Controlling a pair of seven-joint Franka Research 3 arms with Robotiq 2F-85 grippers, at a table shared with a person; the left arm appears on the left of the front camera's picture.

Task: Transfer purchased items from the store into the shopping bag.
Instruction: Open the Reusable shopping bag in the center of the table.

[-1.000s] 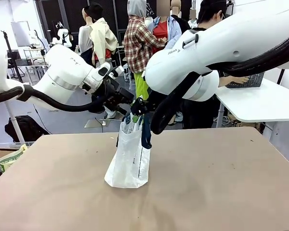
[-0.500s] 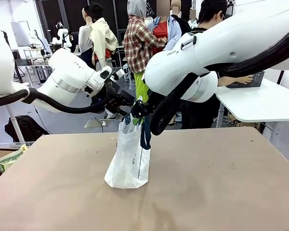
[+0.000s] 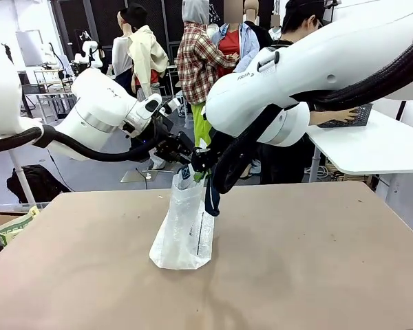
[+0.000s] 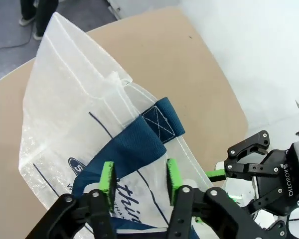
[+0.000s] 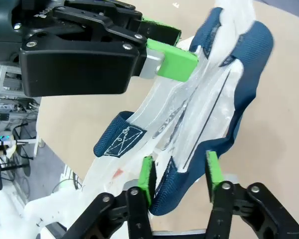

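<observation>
Left gripper (image 4: 139, 175) and right gripper (image 5: 179, 174) flank the translucent white plastic shopping bag (image 3: 186, 230) upright on the brown table (image 3: 316, 261), jaws half-closed around its navy strap handles (image 4: 134, 144); whether they grip cannot be told. A loose strap could slip, collapsing the mouth.

Bright, even light is cast from overhead, and a faint shadow is thrown on the counter (image 3: 296, 261) below the left pincer (image 3: 184, 152). In the wrist views lines are bowed toward the edges, the white surface (image 4: 269, 59) beyond that pincer is washed out, and the top of the shopping bag (image 5: 199, 99) beyond the right pincer (image 5: 178, 172) is slightly blurred.
</observation>
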